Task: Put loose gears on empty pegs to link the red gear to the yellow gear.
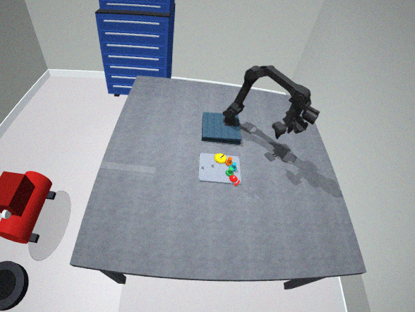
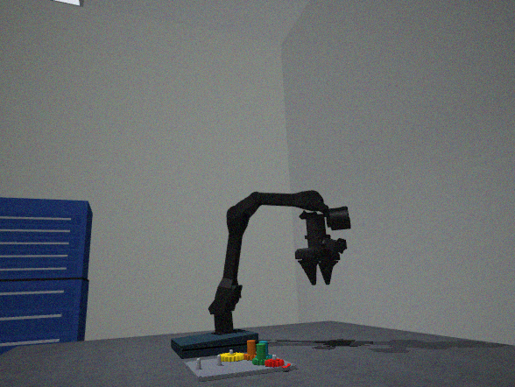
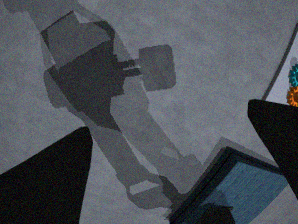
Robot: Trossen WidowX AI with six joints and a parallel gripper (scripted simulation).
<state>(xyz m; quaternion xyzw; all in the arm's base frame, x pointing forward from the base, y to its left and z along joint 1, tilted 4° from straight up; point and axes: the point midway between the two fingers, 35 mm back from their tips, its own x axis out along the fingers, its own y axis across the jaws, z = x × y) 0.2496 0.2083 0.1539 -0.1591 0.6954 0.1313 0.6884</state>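
The grey board (image 1: pixel 209 176) (image 2: pixel 210 371) (image 3: pixel 281 85) bears the yellow gear (image 1: pixel 219 159) (image 2: pixel 231 358) and, at its front right, the red gear (image 1: pixel 233 178) (image 2: pixel 274 363). Between them in a curved row stand an orange gear (image 1: pixel 229 161) (image 2: pixel 250 348) (image 3: pixel 293 97), a cyan gear (image 1: pixel 234 166) (image 2: pixel 264 341) (image 3: pixel 295 76) and a green gear (image 1: pixel 230 171) (image 2: pixel 260 351), upright and close together. Exact tooth contact is too small to tell. Two bare pegs show, one (image 1: pixel 212 165) (image 2: pixel 219 361) nearer the yellow gear, another (image 1: pixel 202 167) (image 2: pixel 199 363) farther left. My gripper (image 2: pixel 320 284) (image 3: pixel 172 121) is open and empty, high above the table, right of the board.
The arm's blue base block (image 1: pixel 219 128) (image 2: pixel 215 343) (image 3: pixel 245 187) stands behind the board. A red curved arrow (image 1: pixel 237 183) (image 2: pixel 285 367) lies beside the red gear. The arm's shadow falls on the table (image 1: pixel 212 229). A blue drawer cabinet (image 1: pixel 137 46) (image 2: pixel 39 263) stands beyond the table.
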